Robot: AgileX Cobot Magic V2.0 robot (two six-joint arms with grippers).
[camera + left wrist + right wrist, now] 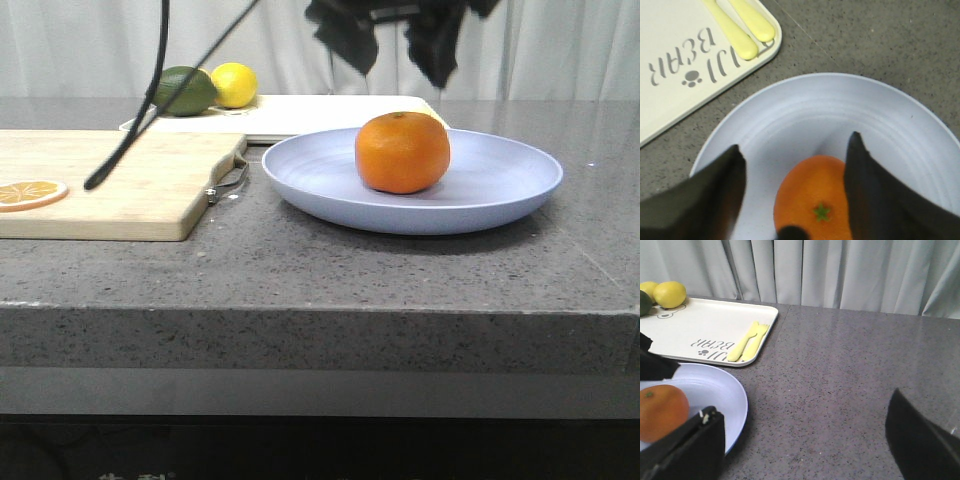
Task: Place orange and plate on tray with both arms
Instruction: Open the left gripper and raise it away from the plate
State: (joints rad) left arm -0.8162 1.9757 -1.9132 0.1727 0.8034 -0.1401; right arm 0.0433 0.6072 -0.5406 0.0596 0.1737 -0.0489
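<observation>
Orange [815, 200] sits on the lavender plate [880, 125], directly beneath my left pincer [795, 192], between its spread fingers, untouched. My right pincer [805, 440], also spread, hangs beside the plate.

Pale grey-white curtains [840, 270] hang in vertical folds behind the counter; the worktop [320, 270] is dark speckled grey stone with a thick front edge; soft, even light reflects faintly on it.

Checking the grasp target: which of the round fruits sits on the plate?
The orange, alone on the plate. The lemon and green fruit sit farther back, by the tray.
</observation>
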